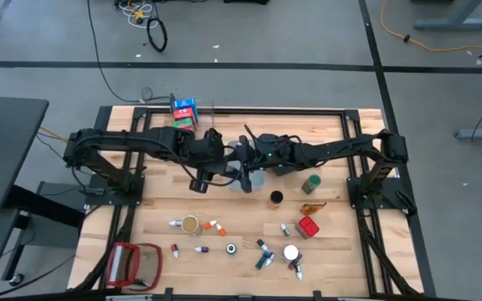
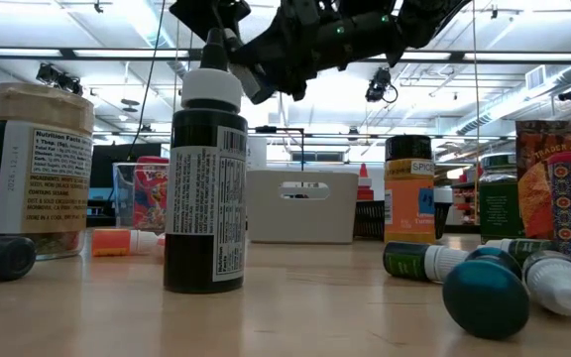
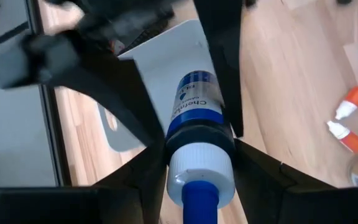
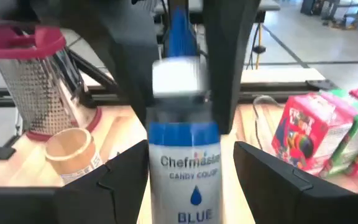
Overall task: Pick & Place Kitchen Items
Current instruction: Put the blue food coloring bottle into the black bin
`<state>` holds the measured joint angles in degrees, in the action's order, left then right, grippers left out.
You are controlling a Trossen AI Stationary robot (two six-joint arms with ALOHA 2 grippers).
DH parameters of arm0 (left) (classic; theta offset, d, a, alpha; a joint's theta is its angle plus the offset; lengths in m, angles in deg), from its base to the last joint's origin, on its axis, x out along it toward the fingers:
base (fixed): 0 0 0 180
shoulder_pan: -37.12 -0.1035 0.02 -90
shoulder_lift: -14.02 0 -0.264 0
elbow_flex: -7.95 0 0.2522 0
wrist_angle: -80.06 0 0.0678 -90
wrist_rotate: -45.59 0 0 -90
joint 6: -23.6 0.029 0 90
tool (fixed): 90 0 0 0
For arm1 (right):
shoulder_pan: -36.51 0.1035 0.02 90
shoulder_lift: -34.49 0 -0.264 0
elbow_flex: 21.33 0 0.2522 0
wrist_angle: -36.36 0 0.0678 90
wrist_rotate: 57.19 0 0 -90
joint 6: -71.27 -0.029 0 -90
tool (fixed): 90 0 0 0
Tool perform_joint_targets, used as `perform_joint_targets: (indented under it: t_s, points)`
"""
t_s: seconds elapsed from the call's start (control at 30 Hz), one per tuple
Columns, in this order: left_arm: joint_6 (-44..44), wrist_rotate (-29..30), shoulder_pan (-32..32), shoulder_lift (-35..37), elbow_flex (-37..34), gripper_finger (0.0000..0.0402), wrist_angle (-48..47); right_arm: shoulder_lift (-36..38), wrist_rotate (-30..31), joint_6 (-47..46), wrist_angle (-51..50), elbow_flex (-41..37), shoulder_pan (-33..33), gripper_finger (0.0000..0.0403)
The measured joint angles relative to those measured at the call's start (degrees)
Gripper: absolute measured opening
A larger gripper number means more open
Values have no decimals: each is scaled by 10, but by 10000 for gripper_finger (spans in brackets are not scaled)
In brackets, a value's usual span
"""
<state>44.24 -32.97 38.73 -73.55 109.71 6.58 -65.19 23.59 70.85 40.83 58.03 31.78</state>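
Kitchen items are spread mostly over the front half of the wooden table (image 1: 166,196), and one of them, a blue food-colouring bottle with a white collar and blue tip (image 3: 194,118), is up in the air near the table's middle. Both arms meet there. The left gripper (image 3: 194,165) is clamped on the bottle's neck. The right gripper (image 4: 191,168) has its two fingers spread either side of the same bottle, and I can't tell if they touch it. Right under them sits one pale grey bin (image 1: 248,178).

At the back edge, one clear bin (image 1: 192,111) holds four little cartons, one blue, two red and one green. One red-framed grater (image 1: 132,263) lies at the front left corner. Down front I count one red carton (image 1: 308,227), one tan-lidded jar (image 1: 192,224) and two orange-capped mini bottles (image 1: 215,226).
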Motion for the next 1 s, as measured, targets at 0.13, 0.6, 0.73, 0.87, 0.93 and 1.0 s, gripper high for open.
perform_joint_targets:
  t_s: [0.13, 0.6, 0.73, 0.87, 0.93, 1.0]
  points:
    - [8, -1, 0, 0, 0, 171, -3, 2, 0, -6, -26, 1, 0, 255]
    - [21, 1, 0, 0, 0, 171, 17, -3, 34, -4, -48, 0, 1, 232]
    - [20, 3, 0, 0, 0, 171, 17, -3, 32, -2, -43, 0, 1, 196]
    - [5, 2, -1, 0, 0, 171, 16, -3, 32, 3, -38, 0, 1, 169]
    - [0, 0, -1, 0, 0, 171, 15, -3, 25, 6, -38, 0, 1, 162]
    - [-3, -1, 0, 0, 0, 171, 16, -3, 18, 8, -38, 0, 1, 161]
